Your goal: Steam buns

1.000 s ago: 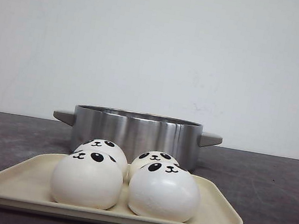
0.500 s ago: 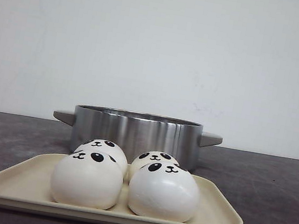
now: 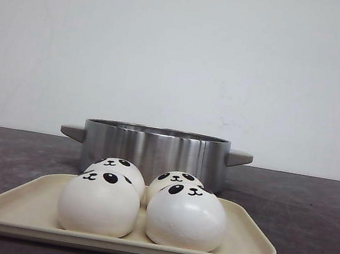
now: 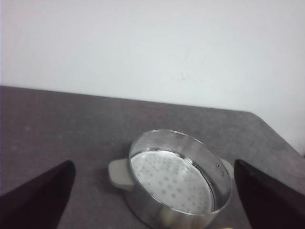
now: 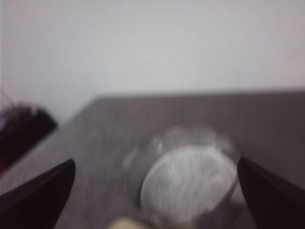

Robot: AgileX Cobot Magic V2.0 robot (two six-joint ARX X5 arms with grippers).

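Note:
Several white panda-face buns sit on a cream tray [image 3: 247, 247] at the front of the table: two in front [image 3: 99, 203] [image 3: 187, 216] and two behind [image 3: 118, 166] [image 3: 175, 180]. Behind the tray stands a steel steamer pot [image 3: 155, 147] with grey handles. It also shows in the left wrist view [image 4: 176, 179], empty, with a perforated floor, and blurred in the right wrist view [image 5: 188, 179]. My left gripper [image 4: 152, 200] is open and empty, high above the table short of the pot. My right gripper [image 5: 155, 200] is open and empty too. Neither gripper shows in the front view.
The dark grey table [image 3: 313, 209] runs back to a white wall. A dark shape [image 5: 21, 131] lies beyond the table edge in the right wrist view.

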